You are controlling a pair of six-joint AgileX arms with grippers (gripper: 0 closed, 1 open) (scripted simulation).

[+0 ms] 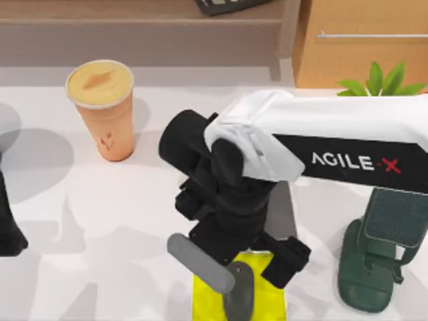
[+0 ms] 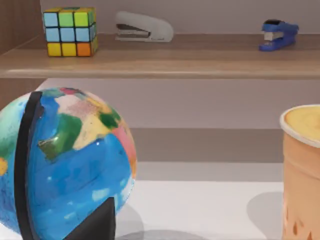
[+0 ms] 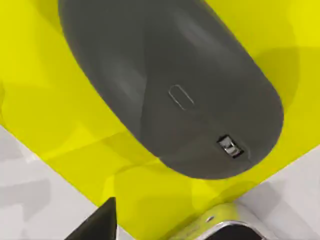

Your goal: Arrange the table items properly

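Note:
A dark grey mouse (image 1: pixel 239 294) (image 3: pixel 170 90) lies on a yellow mat (image 1: pixel 206 299) (image 3: pixel 45 90) at the table's front centre. My right gripper (image 1: pixel 255 274) hangs open just over it, fingers spread to either side, and one black fingertip (image 3: pixel 100 222) is clear of the mouse. The smartphone (image 1: pixel 282 210) (image 3: pixel 227 232) lies flat just beyond the mat's far edge, partly under my right arm. The orange-tan lidded cup (image 1: pixel 101 114) (image 2: pixel 302 175) stands upright at the back left. My left arm (image 1: pixel 7 221) is parked at the left edge.
A dark green object (image 1: pixel 374 261) sits front right and a potted plant (image 1: pixel 381 83) back right. A globe (image 2: pixel 65 165) stands near my left wrist. The wooden shelf (image 2: pixel 200 57) behind holds a colour cube (image 2: pixel 70 31), a white stapler (image 2: pixel 144 27) and a blue stapler (image 2: pixel 277 35).

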